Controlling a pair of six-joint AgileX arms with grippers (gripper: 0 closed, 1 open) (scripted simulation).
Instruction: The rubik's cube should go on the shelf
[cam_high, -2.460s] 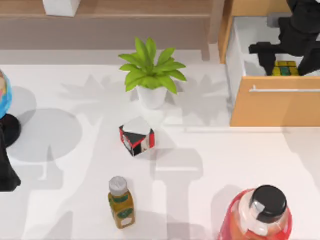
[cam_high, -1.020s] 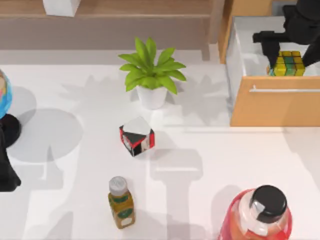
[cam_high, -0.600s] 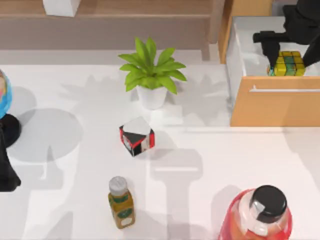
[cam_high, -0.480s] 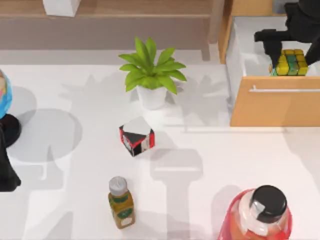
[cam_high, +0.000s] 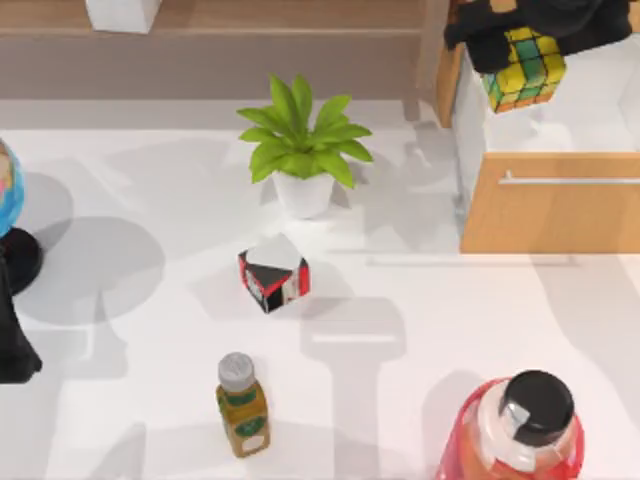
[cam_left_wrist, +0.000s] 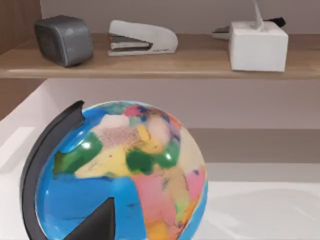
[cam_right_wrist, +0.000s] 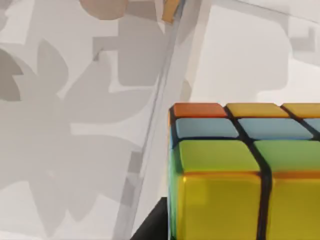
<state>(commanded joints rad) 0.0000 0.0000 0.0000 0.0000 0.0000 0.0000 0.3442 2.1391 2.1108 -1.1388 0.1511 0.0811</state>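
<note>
Right claw (cam_high: 522, 35) is up at the far right corner of the top view, clamped on the rubik's cube (cam_high: 524, 68), dark fingers pinching it from above. The cube hangs tilted in the air over the left part of the open drawer (cam_high: 545, 200), yellow and green squares facing up, an orange row along its lower edge. From the right wrist view the cube (cam_right_wrist: 245, 170) sits close under the camera, orange and yellow squares on top, green and yellow below, with the pale drawer floor and its thin side wall beneath it.

Just left of the cube stands the wooden upright of the shelf (cam_high: 300, 18), and the long ledge runs away to the left along the back edge. A white box (cam_high: 122, 12) sits on that ledge, well apart from the cube.

Down on the surface (cam_high: 420, 330), a potted plant (cam_high: 302, 150) stands in front of the shelf. Nearer the middle lies the black, red and white box (cam_high: 273, 272), and closer still a small bottle (cam_high: 242, 405) with a grey cap. A big red jug (cam_high: 520, 430) with a black lid fills the near right corner.

Left arm (cam_high: 15, 330) is parked at the left edge beside the globe (cam_high: 8, 190); whether its claw is apart or together, I cannot tell. Its wrist camera looks past the globe (cam_left_wrist: 120, 175) to the shelf (cam_left_wrist: 150, 65), with a grey block (cam_left_wrist: 64, 40), a stapler (cam_left_wrist: 142, 37) and the white box (cam_left_wrist: 257, 45) lined up on it
</note>
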